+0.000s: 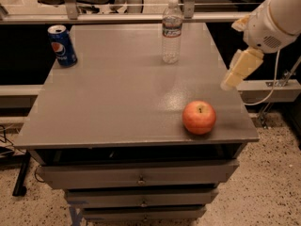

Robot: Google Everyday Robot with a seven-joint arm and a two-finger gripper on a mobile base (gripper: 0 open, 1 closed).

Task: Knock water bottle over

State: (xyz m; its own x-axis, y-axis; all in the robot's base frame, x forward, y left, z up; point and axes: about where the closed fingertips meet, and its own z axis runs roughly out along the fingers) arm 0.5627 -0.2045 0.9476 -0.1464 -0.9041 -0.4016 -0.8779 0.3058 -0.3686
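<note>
The water bottle [171, 31] stands upright near the far edge of the grey table [117, 98], right of centre. It is clear ribbed plastic with a white cap and a label band. My gripper [233, 77] hangs from the white arm at the right, over the table's right edge. It is to the right of the bottle and nearer the camera, well apart from it, and above and right of the apple.
A blue Pepsi can [62, 45] stands at the far left corner. A red apple [199, 117] lies near the front right corner. Drawers [141, 178] sit under the tabletop. A metal rail [117, 18] runs behind the table.
</note>
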